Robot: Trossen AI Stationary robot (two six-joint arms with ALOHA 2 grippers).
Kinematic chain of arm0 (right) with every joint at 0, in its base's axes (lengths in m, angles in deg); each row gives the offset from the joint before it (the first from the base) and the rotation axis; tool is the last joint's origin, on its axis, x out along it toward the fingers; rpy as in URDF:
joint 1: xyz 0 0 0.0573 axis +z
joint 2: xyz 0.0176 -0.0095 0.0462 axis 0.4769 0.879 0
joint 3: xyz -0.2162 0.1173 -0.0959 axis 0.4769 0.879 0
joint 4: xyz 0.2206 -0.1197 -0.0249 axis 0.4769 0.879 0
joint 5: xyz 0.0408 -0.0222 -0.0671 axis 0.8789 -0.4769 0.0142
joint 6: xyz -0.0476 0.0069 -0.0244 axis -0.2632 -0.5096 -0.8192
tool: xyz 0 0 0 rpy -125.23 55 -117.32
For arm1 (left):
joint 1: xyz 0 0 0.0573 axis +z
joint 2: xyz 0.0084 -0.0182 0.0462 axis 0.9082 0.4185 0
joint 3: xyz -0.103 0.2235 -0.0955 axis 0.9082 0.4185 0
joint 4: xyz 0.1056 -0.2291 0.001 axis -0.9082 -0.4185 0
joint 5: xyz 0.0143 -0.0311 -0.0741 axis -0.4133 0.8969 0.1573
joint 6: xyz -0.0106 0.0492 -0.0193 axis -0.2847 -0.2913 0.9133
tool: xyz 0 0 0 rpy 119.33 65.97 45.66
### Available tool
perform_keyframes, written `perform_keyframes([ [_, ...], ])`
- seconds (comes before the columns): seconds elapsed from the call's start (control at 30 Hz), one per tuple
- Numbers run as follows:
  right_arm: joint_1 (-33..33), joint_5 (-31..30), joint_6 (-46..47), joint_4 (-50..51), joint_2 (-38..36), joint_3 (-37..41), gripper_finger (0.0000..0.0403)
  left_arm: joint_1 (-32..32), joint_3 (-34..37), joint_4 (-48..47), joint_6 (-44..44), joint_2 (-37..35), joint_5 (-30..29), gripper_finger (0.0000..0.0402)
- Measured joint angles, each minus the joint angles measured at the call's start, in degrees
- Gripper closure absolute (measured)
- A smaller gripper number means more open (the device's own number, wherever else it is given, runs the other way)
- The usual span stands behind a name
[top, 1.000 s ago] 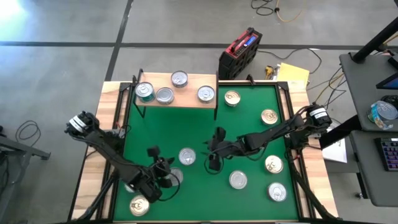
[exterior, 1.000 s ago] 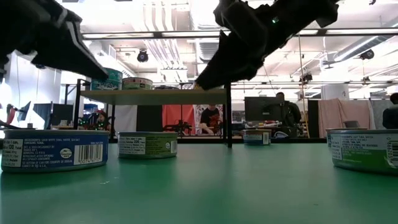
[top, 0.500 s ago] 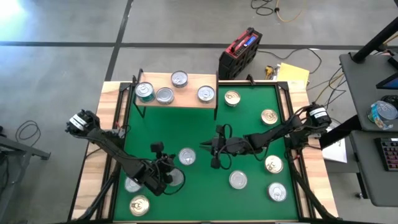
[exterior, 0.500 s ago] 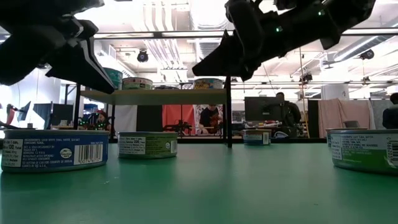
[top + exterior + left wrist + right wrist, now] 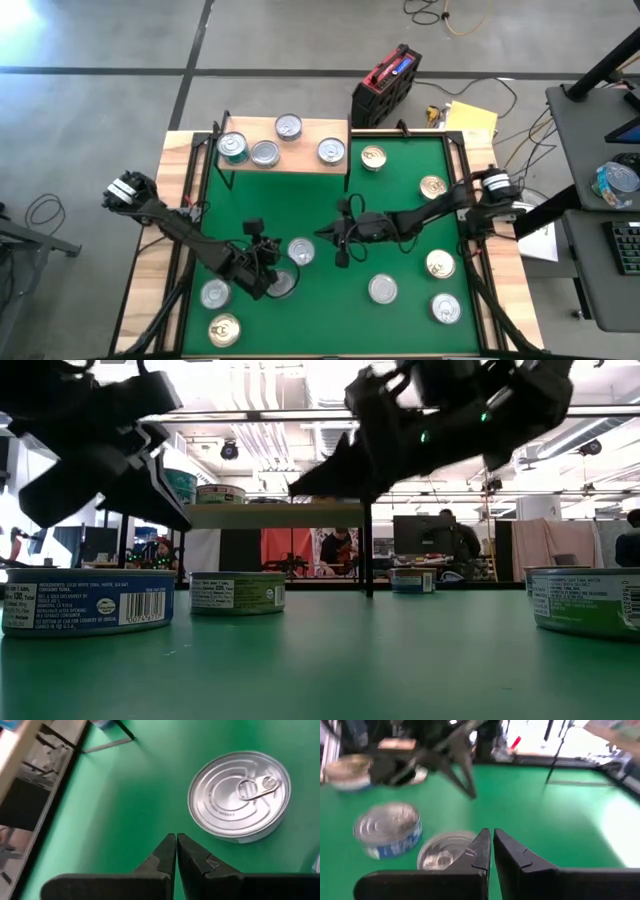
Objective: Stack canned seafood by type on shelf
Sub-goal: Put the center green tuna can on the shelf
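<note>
High view shows my right claw (image 5: 338, 244) pinched shut on nothing, mid-mat; my left claw (image 5: 268, 272) likewise, beside a silver-topped tin (image 5: 301, 252). Four tins sit on the shelf (image 5: 305, 157). Rigid, slick metal, probably light: grip opposite sidewalls.

Bright overhead light, blurry rt wrist.

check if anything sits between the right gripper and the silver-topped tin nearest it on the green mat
Nothing visible does. The shut right gripper hangs empty beside the silver-topped round tin, with only bare green mat between them. The left gripper, also shut, is on the tin's other side.
</note>
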Motion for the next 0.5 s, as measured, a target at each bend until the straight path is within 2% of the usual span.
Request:
perform_keyframes([
  [0.2, -0.07, 1.90, -0.15, 1.08, 6.55, -5.56, 0.0390, 0.20, 0.67, 1.67, 0.19, -0.11, -0.63, 0.0401],
  [0.33, -0.07, 2.65, 1.30, 6.73, 10.79, -10.30, 0.0390, 0.15, 0.70, 1.66, 1.13, -0.14, -1.23, 0.0401],
  [0.5, -0.07, 2.62, 1.25, 15.83, 14.17, -16.09, 0.0390, 0.10, 0.89, 3.31, 0.37, -0.12, 9.18, 0.0401],
])
